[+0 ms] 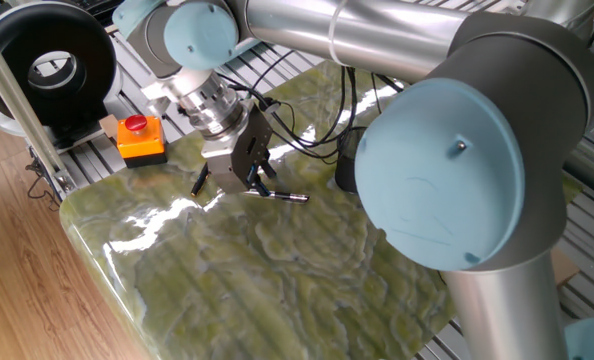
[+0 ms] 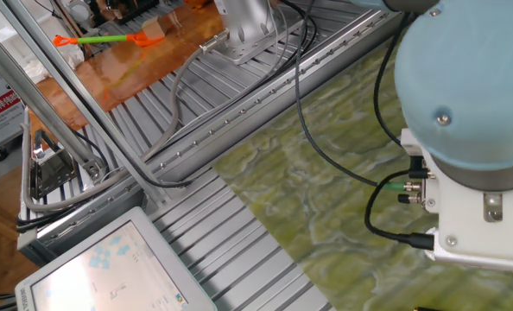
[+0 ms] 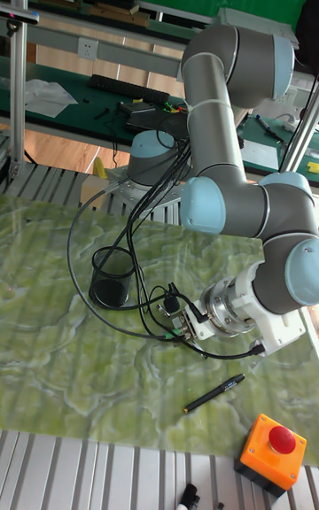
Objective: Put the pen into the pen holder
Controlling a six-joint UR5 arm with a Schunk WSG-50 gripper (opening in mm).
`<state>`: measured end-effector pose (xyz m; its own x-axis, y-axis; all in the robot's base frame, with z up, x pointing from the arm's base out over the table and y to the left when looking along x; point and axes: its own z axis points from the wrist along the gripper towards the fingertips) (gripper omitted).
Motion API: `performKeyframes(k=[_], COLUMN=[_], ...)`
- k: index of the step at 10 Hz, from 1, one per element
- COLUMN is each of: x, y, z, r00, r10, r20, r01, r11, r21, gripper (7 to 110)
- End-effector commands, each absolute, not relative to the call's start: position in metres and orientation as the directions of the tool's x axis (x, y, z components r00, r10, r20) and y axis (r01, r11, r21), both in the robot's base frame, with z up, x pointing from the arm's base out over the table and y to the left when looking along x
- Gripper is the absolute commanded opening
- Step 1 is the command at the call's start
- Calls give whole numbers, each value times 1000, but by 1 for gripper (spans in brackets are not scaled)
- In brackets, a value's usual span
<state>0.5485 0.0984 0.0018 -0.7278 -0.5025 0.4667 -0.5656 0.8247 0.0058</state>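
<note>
Green marbled tabletop (image 1: 277,270) carries our gripper (image 1: 256,182), jaws spread around the pen (image 1: 277,196) lying flat (the black pen (image 3: 214,393) lies nearby). We think an off-centre close could roll it away. The pen holder (image 3: 112,274) stands well apart.

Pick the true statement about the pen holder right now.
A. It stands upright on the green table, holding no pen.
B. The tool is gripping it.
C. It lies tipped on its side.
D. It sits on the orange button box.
A: the pen holder stands upright on the table with nothing inside.
</note>
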Motion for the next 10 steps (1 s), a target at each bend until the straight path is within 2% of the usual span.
performKeyframes(k=[1, 10], x=[554, 552], y=[111, 110], z=[-4, -6], r00=[-745, -727], r10=[-521, -543], r20=[417, 419], r01=[-563, -591], r11=[826, 806], r21=[26, 19], gripper=[22, 22])
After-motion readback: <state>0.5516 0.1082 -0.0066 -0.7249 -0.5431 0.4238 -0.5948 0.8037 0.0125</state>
